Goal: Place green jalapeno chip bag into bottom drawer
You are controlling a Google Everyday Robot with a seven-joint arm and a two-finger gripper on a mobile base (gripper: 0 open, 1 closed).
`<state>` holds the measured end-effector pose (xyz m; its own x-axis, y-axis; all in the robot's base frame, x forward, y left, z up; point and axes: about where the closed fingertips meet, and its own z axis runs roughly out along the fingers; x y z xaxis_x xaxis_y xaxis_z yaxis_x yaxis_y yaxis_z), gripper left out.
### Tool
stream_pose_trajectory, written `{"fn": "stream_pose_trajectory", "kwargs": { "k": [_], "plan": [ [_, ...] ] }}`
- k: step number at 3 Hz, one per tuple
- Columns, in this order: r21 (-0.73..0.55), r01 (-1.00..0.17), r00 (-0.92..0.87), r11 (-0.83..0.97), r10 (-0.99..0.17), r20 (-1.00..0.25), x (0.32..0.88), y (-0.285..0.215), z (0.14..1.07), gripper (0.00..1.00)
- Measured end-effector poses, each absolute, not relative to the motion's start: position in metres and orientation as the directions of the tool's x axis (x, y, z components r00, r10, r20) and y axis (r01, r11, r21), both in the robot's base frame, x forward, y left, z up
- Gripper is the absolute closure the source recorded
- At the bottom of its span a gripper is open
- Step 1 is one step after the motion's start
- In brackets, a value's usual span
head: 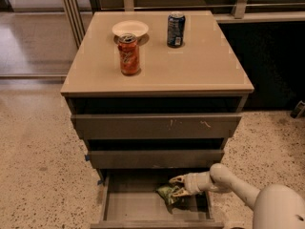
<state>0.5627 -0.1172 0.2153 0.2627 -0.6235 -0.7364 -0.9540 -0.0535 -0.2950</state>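
One claw (177,185) releases one bag (167,193) (one drawer (138,206)).

The hand (177,185) hides part of the green jalapeno chip bag (167,193).

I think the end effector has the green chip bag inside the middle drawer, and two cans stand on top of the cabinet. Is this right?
Not quite. In the camera view the end effector is at the green chip bag inside the bottom drawer, not the middle one. The two cans, orange-red and dark blue, do stand on the cabinet top.

No readable text on the orange-red can (129,55), dark blue can (176,29) or green jalapeno chip bag (167,193); gripper (178,186) inside bottom drawer (133,206)
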Motion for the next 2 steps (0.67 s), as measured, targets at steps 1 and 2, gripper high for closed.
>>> {"fn": "stream_pose_trajectory", "kwargs": {
  "k": [1, 2],
  "plan": [
    [-0.295, -0.954, 0.263, -0.054, -0.623, -0.736, 0.5627, -0.1171, 0.2153, 0.0],
    [-0.295, -0.954, 0.263, -0.054, -0.623, -0.736, 0.5627, -0.1171, 0.2153, 0.0]
  ]
}}
